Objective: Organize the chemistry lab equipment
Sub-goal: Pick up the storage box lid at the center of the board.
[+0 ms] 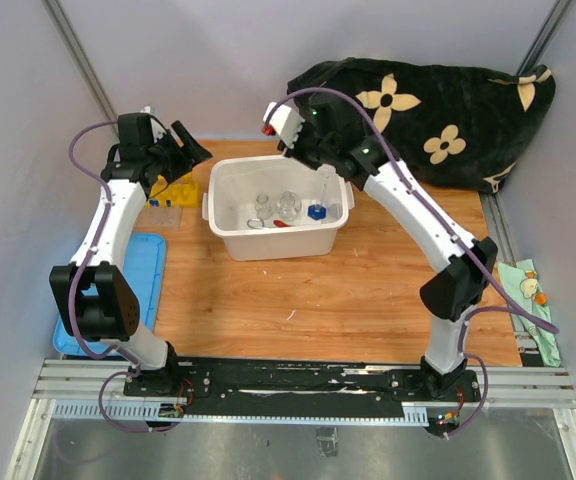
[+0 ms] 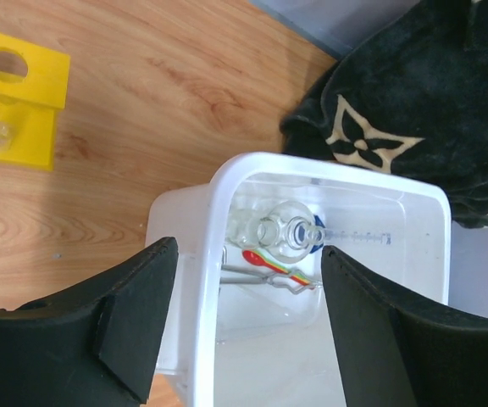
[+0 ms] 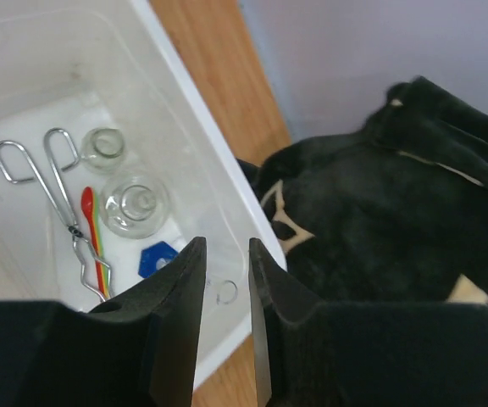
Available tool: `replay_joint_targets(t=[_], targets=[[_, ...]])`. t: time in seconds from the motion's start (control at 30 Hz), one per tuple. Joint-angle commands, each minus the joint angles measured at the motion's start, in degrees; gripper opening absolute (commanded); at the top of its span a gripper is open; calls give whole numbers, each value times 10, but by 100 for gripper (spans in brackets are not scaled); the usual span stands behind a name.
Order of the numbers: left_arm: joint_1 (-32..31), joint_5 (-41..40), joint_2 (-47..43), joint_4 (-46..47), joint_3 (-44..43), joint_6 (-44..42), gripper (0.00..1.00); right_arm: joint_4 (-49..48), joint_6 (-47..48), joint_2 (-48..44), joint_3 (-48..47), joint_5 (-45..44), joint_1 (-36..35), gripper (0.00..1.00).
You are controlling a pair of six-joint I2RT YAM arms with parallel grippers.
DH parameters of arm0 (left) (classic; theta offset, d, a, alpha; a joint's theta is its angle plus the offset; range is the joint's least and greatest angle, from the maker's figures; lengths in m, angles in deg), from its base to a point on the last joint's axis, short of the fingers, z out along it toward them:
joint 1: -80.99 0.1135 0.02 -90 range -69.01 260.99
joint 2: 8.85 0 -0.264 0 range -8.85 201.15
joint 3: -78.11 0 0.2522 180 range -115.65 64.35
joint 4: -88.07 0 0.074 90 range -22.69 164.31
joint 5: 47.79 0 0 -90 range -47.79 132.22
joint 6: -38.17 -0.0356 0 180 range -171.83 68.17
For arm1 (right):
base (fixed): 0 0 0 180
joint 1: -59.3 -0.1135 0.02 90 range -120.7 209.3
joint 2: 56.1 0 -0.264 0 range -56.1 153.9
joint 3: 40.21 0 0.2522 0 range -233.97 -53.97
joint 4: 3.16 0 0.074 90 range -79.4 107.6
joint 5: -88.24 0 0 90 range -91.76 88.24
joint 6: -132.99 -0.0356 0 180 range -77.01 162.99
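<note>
Left end effector (image 2: 248,254) wide open, empty, right end effector (image 3: 227,248) narrowly parted

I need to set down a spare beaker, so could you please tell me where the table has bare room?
The widest bare wood lies between the white bin and the arm bases. A smaller patch sits right of the bin, under the right arm. Crowded: the bin's inside, and the left edge with the yellow rack and blue lid.
</note>
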Motion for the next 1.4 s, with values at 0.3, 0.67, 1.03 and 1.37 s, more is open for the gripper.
replay_joint_targets(t=[0.3,0.67,1.03,1.37], targets=[[4,-182,-51,-172,-84,1,60,-41,-166,-143,96,-195,68,29],[3,-220,-171,-256,60,-44,56,58,-332,-135,56,-111,128,30],[3,-264,-123,-263,182,-81,56,33,-338,-174,134,-101,129,30],[15,-341,-50,-213,221,-156,55,13,-339,-186,186,-83,129,30]])
